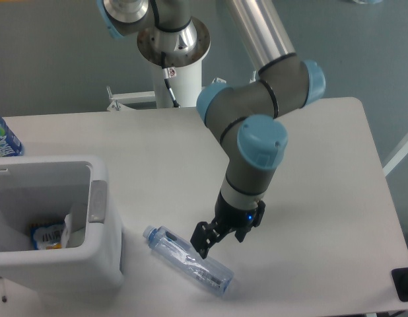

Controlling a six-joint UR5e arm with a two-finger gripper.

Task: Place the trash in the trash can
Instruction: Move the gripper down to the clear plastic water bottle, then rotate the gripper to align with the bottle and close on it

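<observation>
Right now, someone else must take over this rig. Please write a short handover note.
Gripper: open, empty, low over the table beside the middle of the clear bottle, fingers not around it.
Clear bottle: lying on the table right of the trash can, cap toward it.
Done: white wrapper and other litter are inside the can.
Left: grasp the bottle, drop it in the can.
</observation>
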